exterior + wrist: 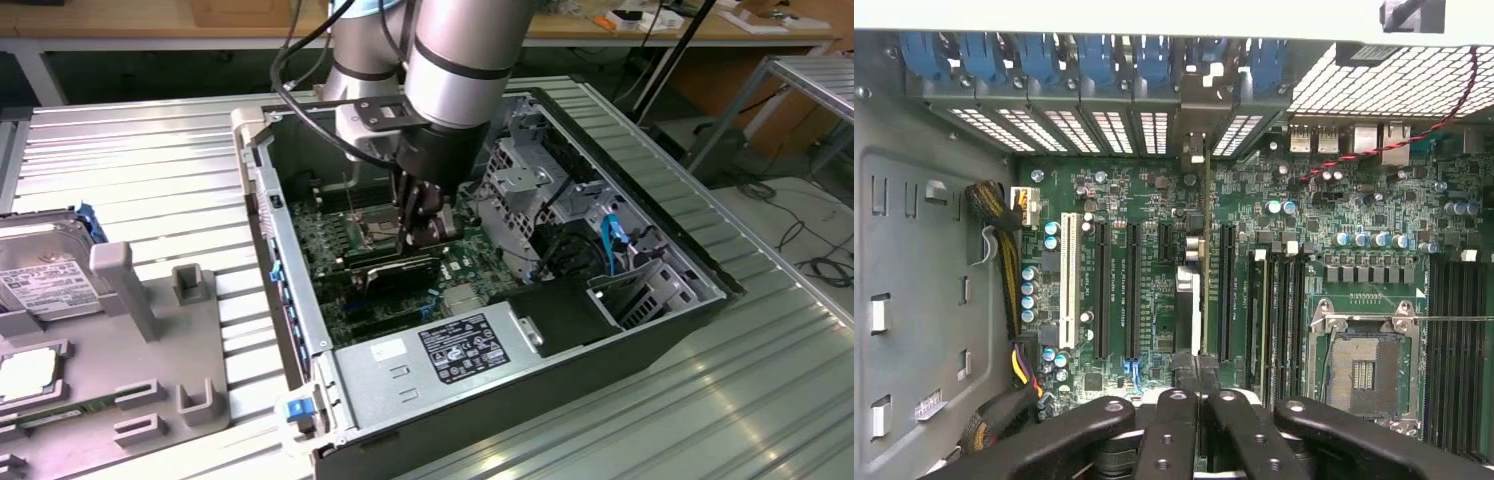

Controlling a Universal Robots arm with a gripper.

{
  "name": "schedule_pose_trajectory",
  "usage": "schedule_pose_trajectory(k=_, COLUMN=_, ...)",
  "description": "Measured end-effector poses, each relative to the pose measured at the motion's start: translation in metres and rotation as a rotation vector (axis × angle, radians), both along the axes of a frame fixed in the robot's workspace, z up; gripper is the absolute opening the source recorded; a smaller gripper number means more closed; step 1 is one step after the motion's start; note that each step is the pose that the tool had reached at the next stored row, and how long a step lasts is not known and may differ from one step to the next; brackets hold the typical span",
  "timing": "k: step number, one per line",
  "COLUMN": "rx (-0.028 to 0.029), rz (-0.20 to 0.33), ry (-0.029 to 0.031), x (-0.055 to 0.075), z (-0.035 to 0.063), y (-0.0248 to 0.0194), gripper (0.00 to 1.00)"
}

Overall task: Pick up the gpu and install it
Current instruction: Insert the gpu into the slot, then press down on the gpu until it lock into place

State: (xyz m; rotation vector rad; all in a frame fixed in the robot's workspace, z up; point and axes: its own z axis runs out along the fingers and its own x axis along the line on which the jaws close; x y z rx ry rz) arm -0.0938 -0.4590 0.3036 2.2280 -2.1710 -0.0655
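gpu (1191,290): one dark card, standing on edge among the motherboard's slots, directly under the claw, bracket end at the rear slot covers.
Computer case (400,400): one, lying open on its side, surrounding the claw.
Motherboard (1144,205): one green board below the claw; the wrist view shows four long black slots and one white slot beside the card.
Fixture tray (160,330): one grey tray, well away from the claw toward the exterior view's left.
Hard drive (40,270): one, on that tray.
Claw (1199,385): one, fingers drawn together, pinching the card's upper edge.

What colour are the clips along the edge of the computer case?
Blue; the clips show best in the wrist view.
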Motion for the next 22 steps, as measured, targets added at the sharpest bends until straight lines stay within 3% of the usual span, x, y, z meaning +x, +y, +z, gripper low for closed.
schedule_pose_trajectory(k=1, rx=0.0000, rz=0.000, ry=0.0000, x=0.000, z=0.0000, y=0.0000, gripper=0.11)
schedule_pose_trajectory(k=15, rx=0.0000, rz=0.000, ry=0.0000, x=0.000, z=0.0000, y=0.0000, gripper=0.11)
schedule_pose_trajectory(k=17, rx=-0.0001, rz=0.000, ry=0.0011, x=-0.005, z=0.0003, y=0.0001, gripper=0.11)
schedule_pose_trajectory(k=19, rx=0.0010, rz=0.000, ry=0.0271, x=-0.011, z=0.0013, y=0.0002, gripper=0.11)
schedule_pose_trajectory(k=20, rx=-0.0044, rz=0.000, ry=0.0400, x=-0.013, z=0.0017, y=0.0008, gripper=0.11)
schedule_pose_trajectory(k=22, rx=-0.0048, rz=0.000, ry=0.0443, x=-0.022, z=0.0022, y=0.0021, gripper=0.11)
